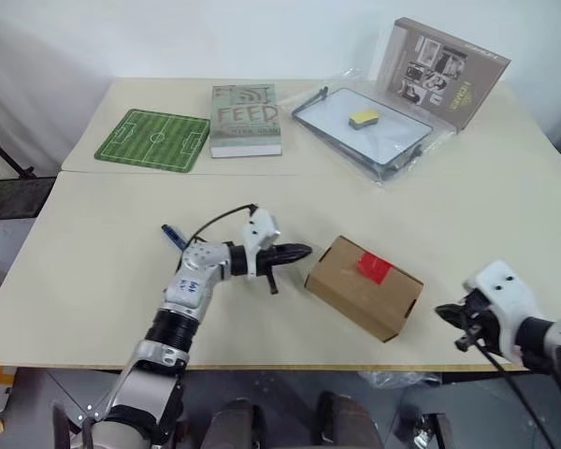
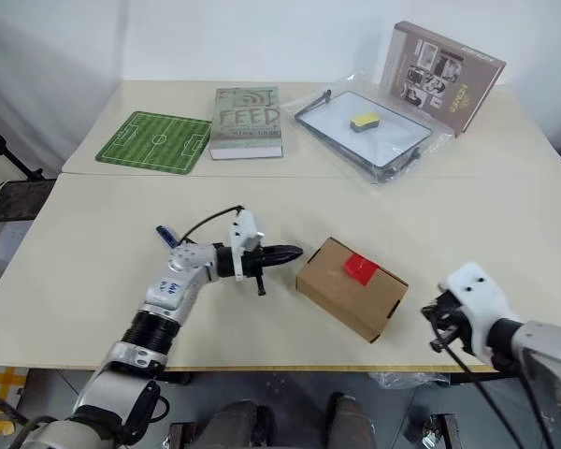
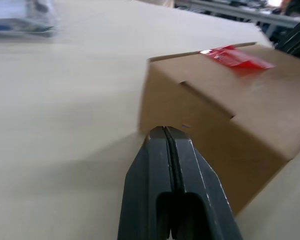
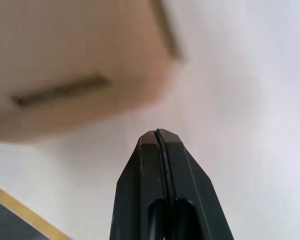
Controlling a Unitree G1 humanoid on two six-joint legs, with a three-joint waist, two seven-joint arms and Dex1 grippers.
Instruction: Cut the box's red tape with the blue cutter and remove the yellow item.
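Lying on the bench (image 1: 93, 281) behind the left arm's wrist, the cutter (image 1: 174, 236) is showing just its blue end, the rest hidden by the arm. That visible stub is seeming to slant from upper left toward lower right, though which end is the tip I cannot tell. The left gripper (image 1: 304, 251) is pointing away from it, toward the box (image 1: 363, 286), with its jaws pressed together on nothing, their tips just beside the box's near left corner. So the cutter is sitting back along the left arm, and the left arm is by far the nearer one. I judge it would need to pull back and turn to face the cutter.

The right gripper (image 1: 446, 311) is hanging at the bench's front edge, to the right of the box, jaws likewise closed and empty.

The box is lying slantwise, its long axis running from upper left to lower right, with the tape (image 1: 374, 267) intact on top.
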